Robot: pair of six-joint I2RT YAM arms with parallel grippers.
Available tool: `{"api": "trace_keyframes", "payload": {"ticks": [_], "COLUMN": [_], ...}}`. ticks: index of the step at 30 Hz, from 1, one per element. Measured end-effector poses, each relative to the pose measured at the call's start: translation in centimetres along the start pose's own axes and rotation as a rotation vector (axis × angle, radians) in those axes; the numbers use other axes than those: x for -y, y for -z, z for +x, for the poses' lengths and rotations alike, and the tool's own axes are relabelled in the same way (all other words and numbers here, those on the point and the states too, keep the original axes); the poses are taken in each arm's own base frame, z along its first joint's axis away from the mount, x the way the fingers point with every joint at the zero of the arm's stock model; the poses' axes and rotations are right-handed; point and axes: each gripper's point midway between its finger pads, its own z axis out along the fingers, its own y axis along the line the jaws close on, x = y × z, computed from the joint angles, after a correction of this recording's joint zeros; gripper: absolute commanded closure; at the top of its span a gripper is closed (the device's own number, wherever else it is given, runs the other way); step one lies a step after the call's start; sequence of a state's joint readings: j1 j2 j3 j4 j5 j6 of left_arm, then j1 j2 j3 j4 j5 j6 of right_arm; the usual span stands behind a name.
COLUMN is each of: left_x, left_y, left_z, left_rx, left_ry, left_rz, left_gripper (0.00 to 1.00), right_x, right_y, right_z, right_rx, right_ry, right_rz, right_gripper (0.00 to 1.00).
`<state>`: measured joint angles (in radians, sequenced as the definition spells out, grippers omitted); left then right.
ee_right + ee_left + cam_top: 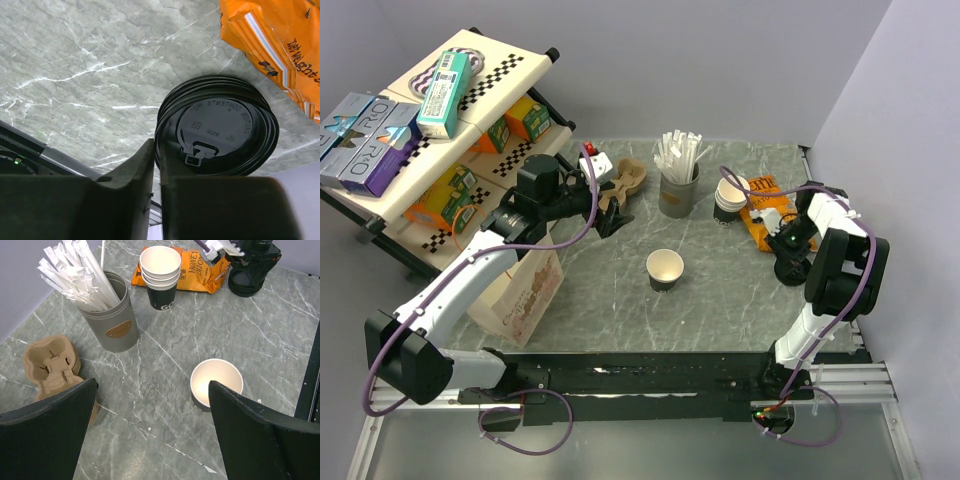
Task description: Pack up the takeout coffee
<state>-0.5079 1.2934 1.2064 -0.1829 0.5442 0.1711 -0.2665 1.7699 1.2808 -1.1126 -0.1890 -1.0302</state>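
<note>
**Marbled table [580,300]: lid pick at the right-hand end**

Grey-veined stone top carried all items.

- Paper bag [525,285]: stood under the left arm, behind its fingers.
- Orange snack bag [280,45]: lay just beyond the right gripper [157,150].
- Straw canister [112,322] and spare cup stack [160,277]: farther ahead of the left gripper [152,385], which hung spread to its widest and held nothing.
- Takeout coffee [216,382]: upright and topless, close ahead of that gripper, well apart from the right one.
- Lid stack [272,135]: directly under the right gripper.
- Top lid [220,120]: its near rim sat between that gripper's fingers, which stood almost together on it.

Hazard, as judged: so thin an edge pinch could slip, or nested lids could lift together.
</note>
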Motion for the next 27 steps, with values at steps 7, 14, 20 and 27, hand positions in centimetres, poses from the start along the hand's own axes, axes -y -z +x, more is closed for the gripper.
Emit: {"api": "trace_keyframes", "payload": {"ticks": [7,14,20,27], "left_x": [0.0,0.0,0.4,2.2], "left_y": [0.0,0.0,-0.1,-0.3], "left_z": [0.0,0.0,0.0,-1.5], "left_rx": [0.0,0.001,0.001,0.02], "left_ry": [0.0,-0.001,-0.026,-0.154], "left_rz": [0.0,0.0,0.021,0.092], "left_gripper": [0.01,0.01,0.01,0.01], "right_x": [0.1,-0.3,-1.8,-7.1], "right_y": [0.3,4.2,9.3,16.3], "right_z": [0.0,-1.1,-3.6,-11.5], "right_rx": [0.002,0.083,0.216,0.51], "right_ry": [-0.013,-0.019,-0.019,0.131], "right_rz": [0.013,0.088,0.124,0.089], "right_gripper": [1.0,1.0,1.0,1.0]}}
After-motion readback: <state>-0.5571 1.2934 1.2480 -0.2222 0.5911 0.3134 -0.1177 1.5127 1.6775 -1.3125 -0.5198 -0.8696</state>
